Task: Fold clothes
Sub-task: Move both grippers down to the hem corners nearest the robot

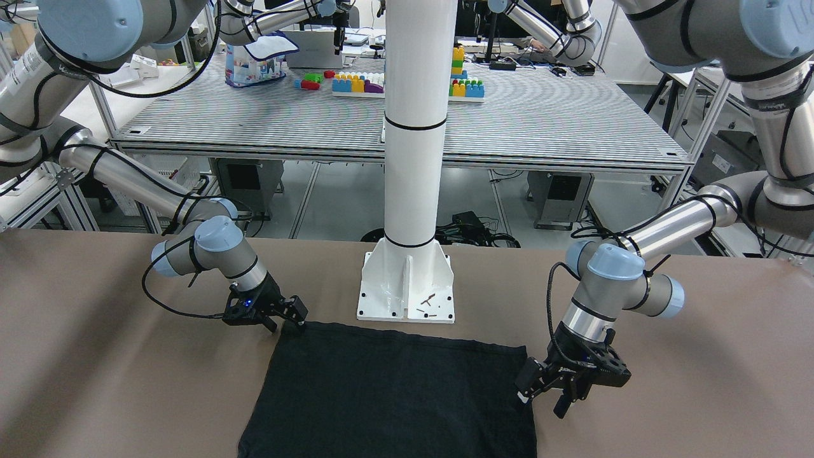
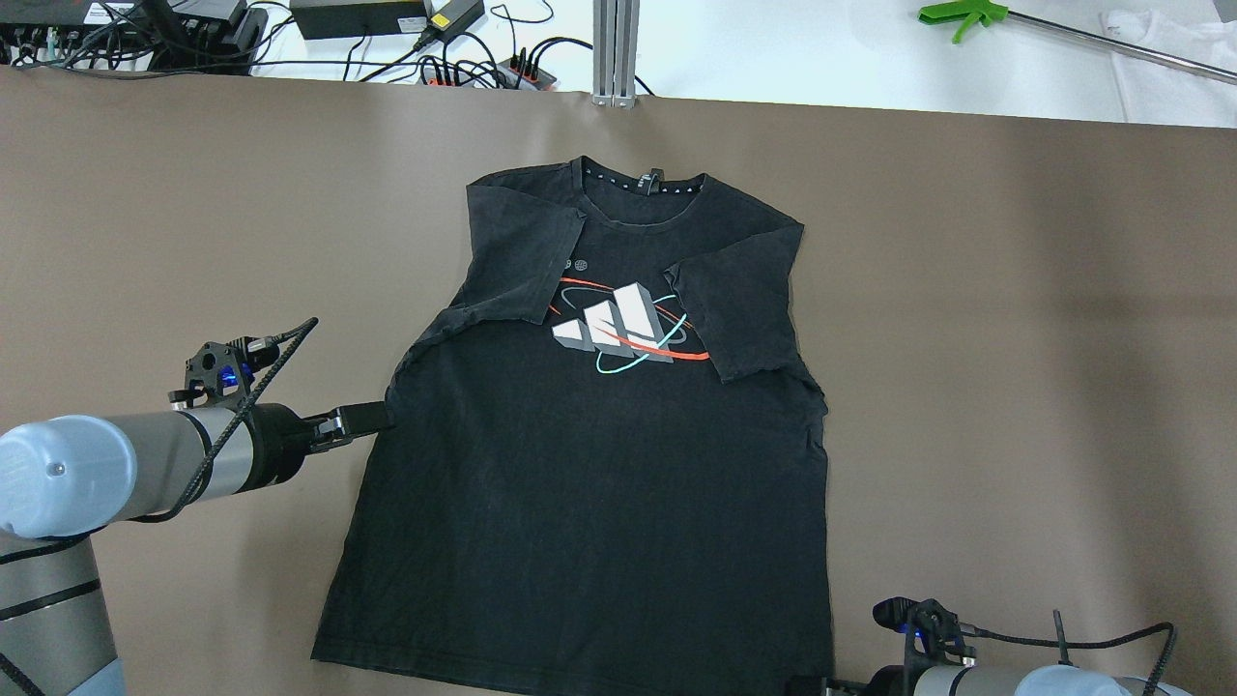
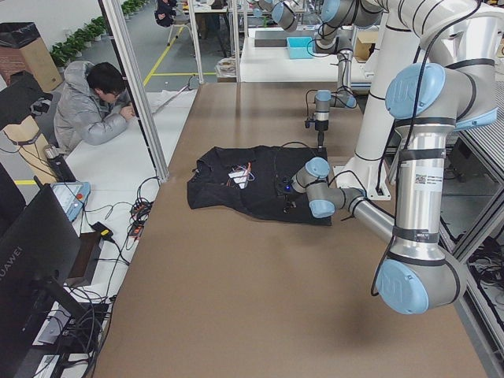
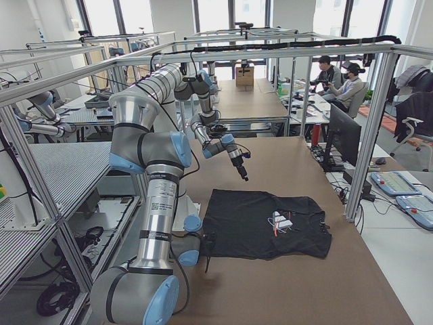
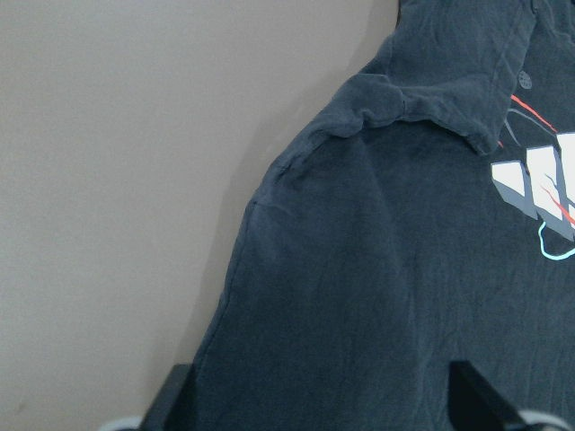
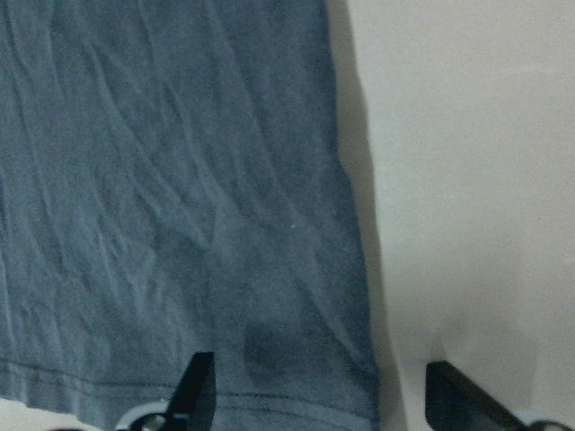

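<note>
Overhead is the clearest view of the black fabric T-shirt (image 2: pixel 580 483). It lies flat, front up, mid brown table (image 2: pixel 1015 338), with its hem toward the robot. The front-facing view gets only the plain hem half, cut off by the frame's bottom edge, plus the white column base (image 1: pixel 407 289) just off the hem.

Broad bare brown surface shows on both sides of the shirt and past the collar (image 2: pixel 646 184). The shirt's side edge puckers just below the folded sleeve.

The left gripper (image 1: pixel 544 397) sits at that side edge, about mid-length. Its wrist cam shows the fingers spread wide over fabric, gripping nothing.

The right gripper (image 1: pixel 287 321) is low at the opposite hem corner and nearly out of frame in the overhead. Its wrist cam shows the jaws wide apart, one finger over cloth and one over table, nothing held. Can't tell whether the tips touch.

Both short sleeves (image 2: pixel 527 251) are folded in over the chest. The white three-bar logo (image 2: pixel 623 324) has red and teal loops. The right wrist cam renders the fabric bluish, with a small dark spot (image 6: pixel 256 346) near the hem.
</note>
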